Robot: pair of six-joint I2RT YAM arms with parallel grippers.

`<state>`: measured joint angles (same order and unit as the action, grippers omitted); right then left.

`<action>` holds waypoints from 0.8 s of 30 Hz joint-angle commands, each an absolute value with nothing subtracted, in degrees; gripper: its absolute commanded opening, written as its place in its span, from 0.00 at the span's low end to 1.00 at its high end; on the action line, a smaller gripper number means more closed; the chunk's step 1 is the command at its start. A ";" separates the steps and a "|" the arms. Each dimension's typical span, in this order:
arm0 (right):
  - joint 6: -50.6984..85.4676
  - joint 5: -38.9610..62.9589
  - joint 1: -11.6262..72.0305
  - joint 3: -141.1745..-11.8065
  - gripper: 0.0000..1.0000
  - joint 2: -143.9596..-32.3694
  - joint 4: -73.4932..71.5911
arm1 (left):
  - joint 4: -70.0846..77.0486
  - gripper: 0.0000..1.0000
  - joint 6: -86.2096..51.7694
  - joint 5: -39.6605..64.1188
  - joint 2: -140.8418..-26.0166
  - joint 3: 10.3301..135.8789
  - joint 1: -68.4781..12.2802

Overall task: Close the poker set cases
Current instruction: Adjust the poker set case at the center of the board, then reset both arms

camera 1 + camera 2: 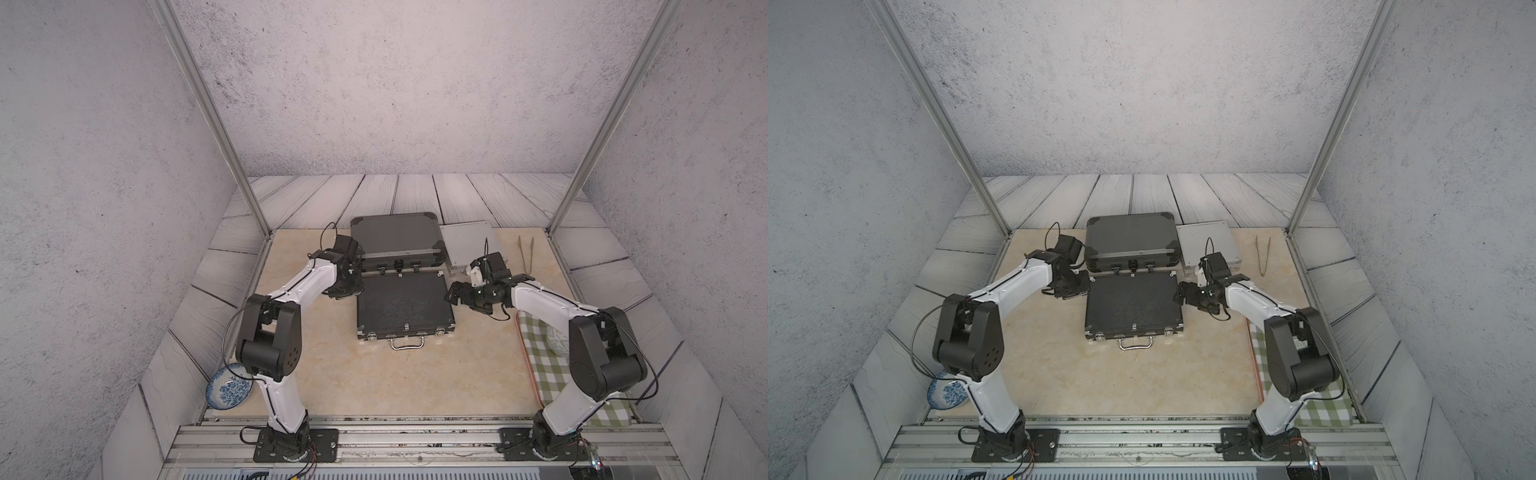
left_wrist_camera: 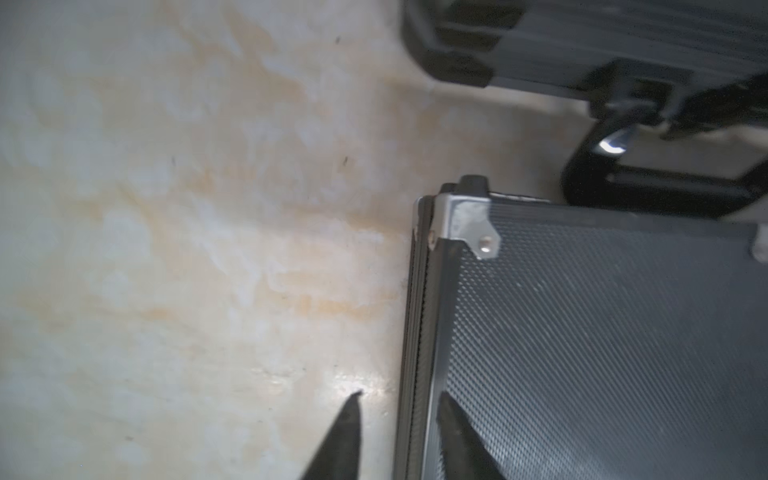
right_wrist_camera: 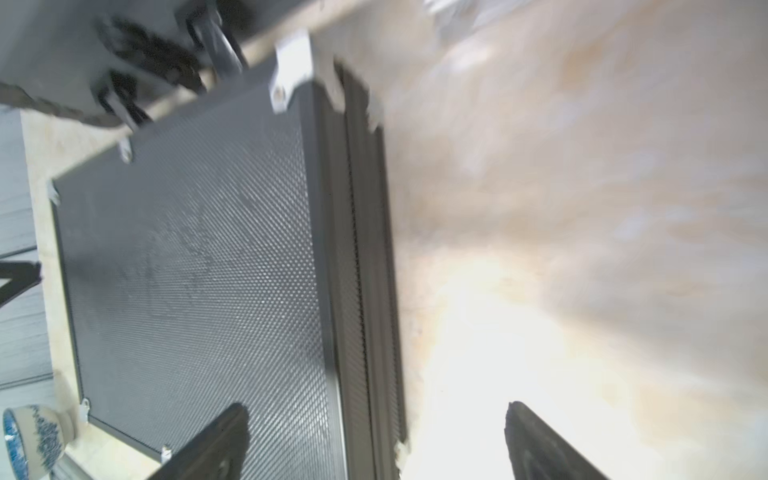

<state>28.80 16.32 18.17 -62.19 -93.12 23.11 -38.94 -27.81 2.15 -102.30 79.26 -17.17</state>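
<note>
In both top views three poker set cases lie with lids down. The large dark-grey ribbed case [image 1: 395, 239] [image 1: 1129, 235] is at the back, the small silver case [image 1: 467, 245] [image 1: 1208, 241] to its right. The flat black textured case [image 1: 403, 307] [image 1: 1133, 303] lies in front, its metal handle [image 1: 407, 343] facing me. My left gripper [image 1: 355, 291] [image 2: 401, 395] is open, its fingers straddling this case's [image 2: 602, 332] left edge near the far corner. My right gripper [image 1: 451, 295] [image 3: 376, 407] is wide open astride the right edge of the same case [image 3: 199, 270].
A blue-and-white plate [image 1: 230, 386] leans at the near left behind my left arm. A green checked cloth [image 1: 557, 374] with a white round object [image 1: 557, 338] lies under my right arm. Wooden tongs [image 1: 525, 253] lie at the back right.
</note>
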 commanded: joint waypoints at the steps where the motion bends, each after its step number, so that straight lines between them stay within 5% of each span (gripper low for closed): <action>1: 23.98 7.14 17.66 -63.27 0.99 -86.67 27.14 | -33.57 0.99 -25.05 -2.28 -96.55 75.59 -16.37; 9: 15.07 -13.43 11.24 -52.21 0.99 -73.68 13.42 | -11.85 0.99 -15.23 -20.31 -84.59 60.29 -14.78; 15: 8.29 -17.92 5.11 -40.87 0.99 -69.81 -4.69 | 12.23 0.99 -7.33 -32.70 -78.11 40.69 -14.11; 24: 8.26 -18.07 1.58 -32.86 0.99 -76.31 -20.52 | 12.24 0.99 -2.54 -25.20 -75.63 36.78 -10.16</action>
<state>9.78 -16.71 1.98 -34.50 -74.59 -12.58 8.43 -4.56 -27.29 -76.90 38.85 -11.27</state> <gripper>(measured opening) 0.988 0.993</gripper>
